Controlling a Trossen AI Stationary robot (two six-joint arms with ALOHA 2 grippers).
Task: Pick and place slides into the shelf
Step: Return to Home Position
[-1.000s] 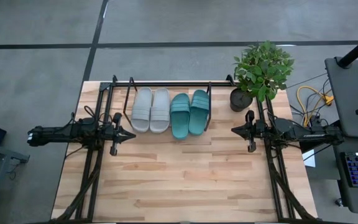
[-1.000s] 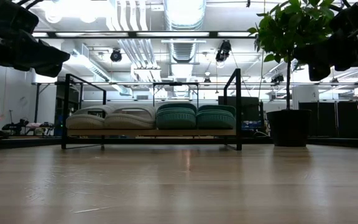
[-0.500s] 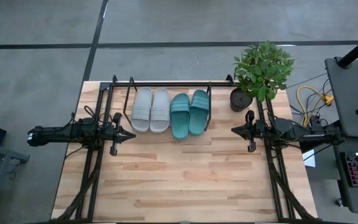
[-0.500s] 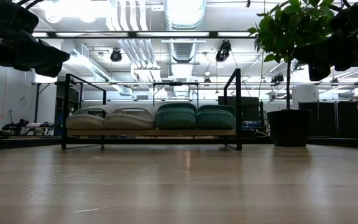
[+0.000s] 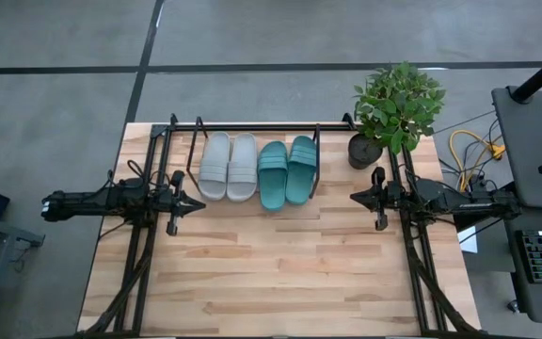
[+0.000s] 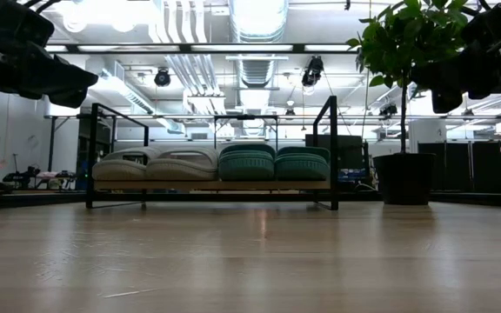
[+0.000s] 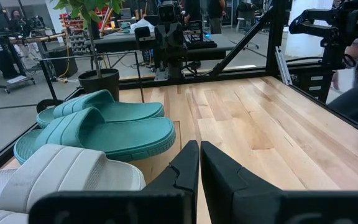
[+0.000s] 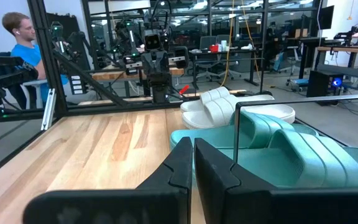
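Observation:
Two light grey slides [image 5: 228,166] and two teal green slides [image 5: 286,170] lie side by side, soles down, on the wood base of the shelf [image 5: 256,126], a black rod rack at the table's far edge. In the low view the slides [image 6: 211,163] sit in a row inside the rack. My left gripper [image 5: 199,202] is shut and hovers at the table's left side, level, just near of the grey pair. My right gripper [image 5: 354,197] is shut and hovers at the table's right side, pointing toward the teal pair. Both hold nothing.
A potted plant [image 5: 395,108] stands at the far right corner beside the shelf. The bare wooden tabletop [image 5: 271,268] stretches from the shelf to the near edge. A person in a blue shirt [image 8: 25,46] is beyond the table in the right wrist view.

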